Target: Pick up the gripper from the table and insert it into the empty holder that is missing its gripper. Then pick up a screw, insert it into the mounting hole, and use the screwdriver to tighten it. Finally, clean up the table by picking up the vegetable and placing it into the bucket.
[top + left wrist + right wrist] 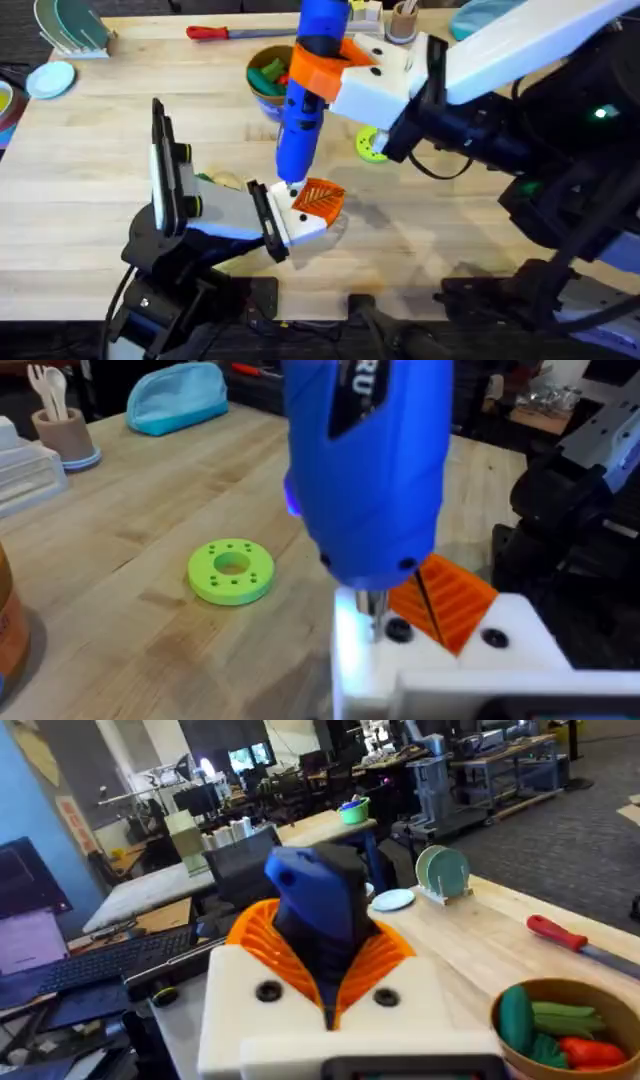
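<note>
At the table's centre, the holder (300, 228) is seen at the tip of the left arm, with the gripper (320, 199) seated in it. The thin bit of the screwdriver (305, 95) is set on the holder's top, at 9 o'clock of the orange pad. The screwdriver is clamped between the orange pads of the right gripper (335, 68). At 12 o'clock, the bucket (262, 82) is seen, toy vegetables inside. The left gripper is closed.
</note>
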You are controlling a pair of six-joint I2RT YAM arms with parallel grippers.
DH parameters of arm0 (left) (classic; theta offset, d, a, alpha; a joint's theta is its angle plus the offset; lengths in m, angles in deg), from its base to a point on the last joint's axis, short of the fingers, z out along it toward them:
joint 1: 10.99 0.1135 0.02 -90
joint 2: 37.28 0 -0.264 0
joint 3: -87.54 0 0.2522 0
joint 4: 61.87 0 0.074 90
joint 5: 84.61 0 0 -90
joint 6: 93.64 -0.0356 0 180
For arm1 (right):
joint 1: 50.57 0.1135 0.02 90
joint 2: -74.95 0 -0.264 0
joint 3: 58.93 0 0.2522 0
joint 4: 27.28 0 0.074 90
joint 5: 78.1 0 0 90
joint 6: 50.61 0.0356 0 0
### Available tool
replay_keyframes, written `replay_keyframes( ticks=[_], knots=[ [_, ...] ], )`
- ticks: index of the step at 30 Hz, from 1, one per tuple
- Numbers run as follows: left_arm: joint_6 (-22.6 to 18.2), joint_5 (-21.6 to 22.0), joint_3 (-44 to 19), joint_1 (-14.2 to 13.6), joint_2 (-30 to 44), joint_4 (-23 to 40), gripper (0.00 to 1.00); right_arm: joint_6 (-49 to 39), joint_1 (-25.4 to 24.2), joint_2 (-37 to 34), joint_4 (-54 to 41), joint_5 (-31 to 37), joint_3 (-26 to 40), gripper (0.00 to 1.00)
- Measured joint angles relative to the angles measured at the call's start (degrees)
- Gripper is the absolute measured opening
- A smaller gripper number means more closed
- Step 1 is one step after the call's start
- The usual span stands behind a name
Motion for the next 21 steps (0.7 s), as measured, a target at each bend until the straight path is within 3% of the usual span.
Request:
replay_keyframes(
  ticks=[10, 21],
  knots=[
    [-0.02, 0.01, 0.00, 0.00, 0.00, -0.02, 0.013, -0.02, 0.07, -0.20, 3.08, -0.37, 0.00, 0.019],
    [-0.02, 0.01, 0.00, 0.00, 0.00, -0.02, 0.013, -0.54, 0.22, 0.44, 2.59, -5.13, 0.00, 0.019]
  ],
)
